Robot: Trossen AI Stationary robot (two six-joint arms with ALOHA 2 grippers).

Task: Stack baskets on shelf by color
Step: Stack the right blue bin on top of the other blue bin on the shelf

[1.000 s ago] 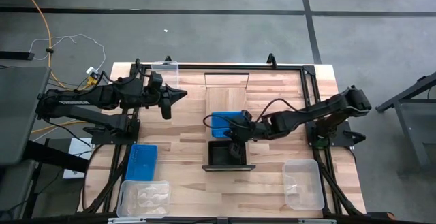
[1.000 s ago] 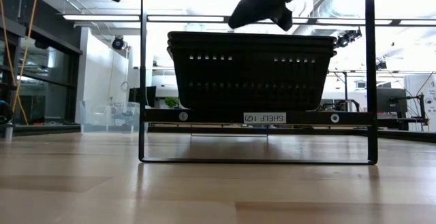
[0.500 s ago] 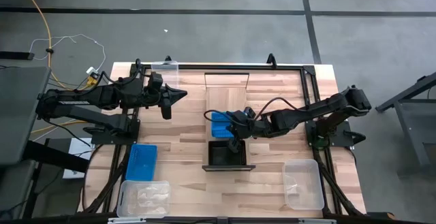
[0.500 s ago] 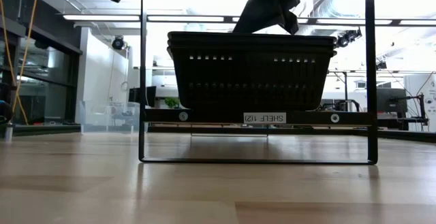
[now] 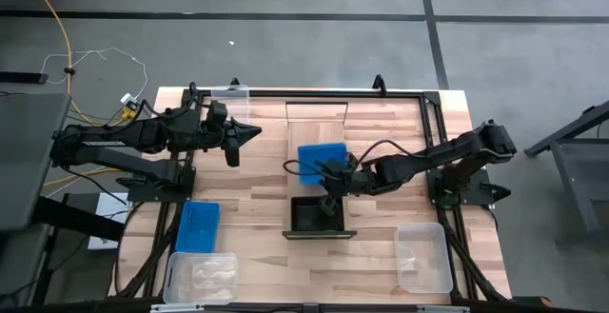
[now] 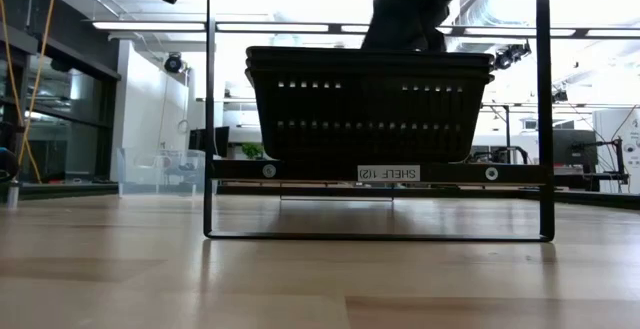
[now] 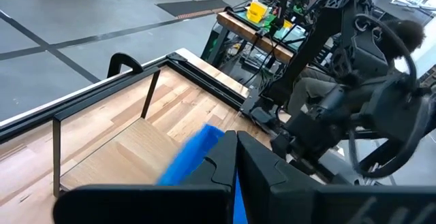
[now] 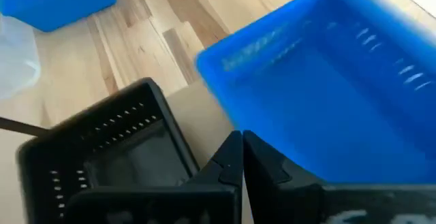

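blue basket (image 5: 321, 158) slid back along wooden shelf (image 5: 317, 123)

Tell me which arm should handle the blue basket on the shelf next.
Right. The right gripper is already at the blue basket on the shelf, beside the black baskets. The left gripper hangs well off to the side.

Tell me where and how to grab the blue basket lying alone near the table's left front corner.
Grip one long side wall of the blue basket, coming straight down from above. It appears to sit mouth up and apart from the clear basket beside it, so its rim is exposed. The left end effector is nearest.
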